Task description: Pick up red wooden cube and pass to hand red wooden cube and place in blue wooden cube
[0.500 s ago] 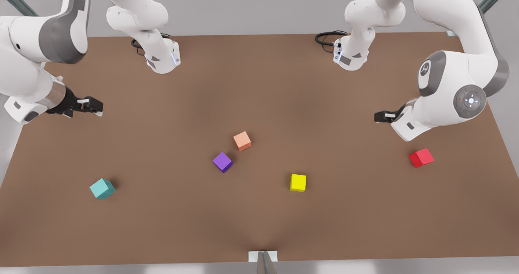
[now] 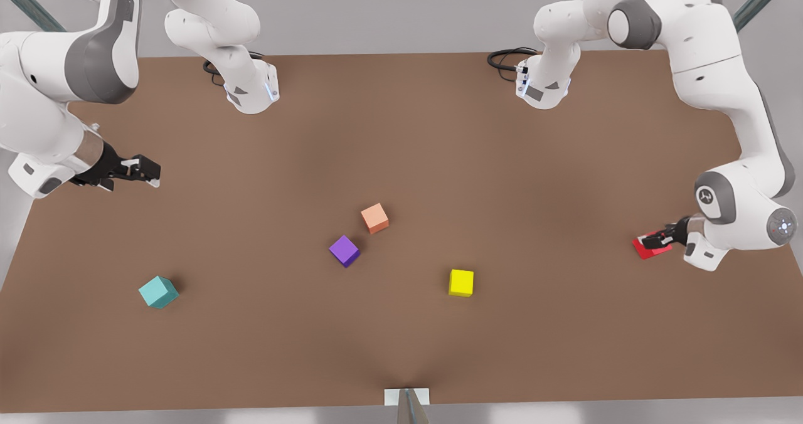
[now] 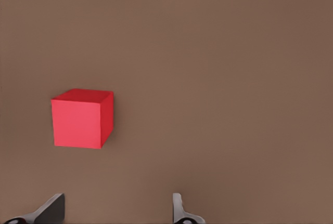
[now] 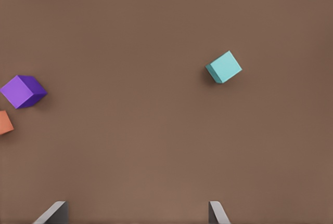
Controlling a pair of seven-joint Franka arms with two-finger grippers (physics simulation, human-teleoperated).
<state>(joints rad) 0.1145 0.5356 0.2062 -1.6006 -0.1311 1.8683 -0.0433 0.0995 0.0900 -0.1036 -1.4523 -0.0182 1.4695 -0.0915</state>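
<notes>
The red wooden cube (image 2: 646, 251) (image 3: 80, 119) rests on the table near the front view's right edge. My left gripper (image 2: 654, 241) (image 3: 115, 211) hovers just over it, open. In the left wrist view the cube lies ahead of the two fingertips (image 3: 52, 208) and off to one side, not between them. The blue wooden cube (image 2: 158, 291) (image 4: 224, 67), teal in colour, sits near the front view's left. My right gripper (image 2: 148, 170) (image 4: 136, 212) waits open above the table's left side, holding nothing, well away from the teal cube.
A purple cube (image 2: 344, 250) (image 4: 23, 91), a salmon-orange cube (image 2: 374, 217) (image 4: 4, 122) and a yellow cube (image 2: 461, 282) stand around the middle of the brown table (image 2: 401, 129). Both arm bases stand at the far edge.
The left arm has swung down and toward the front view's right, bringing its gripper from above the table onto the red cube. The right gripper has barely shifted.
</notes>
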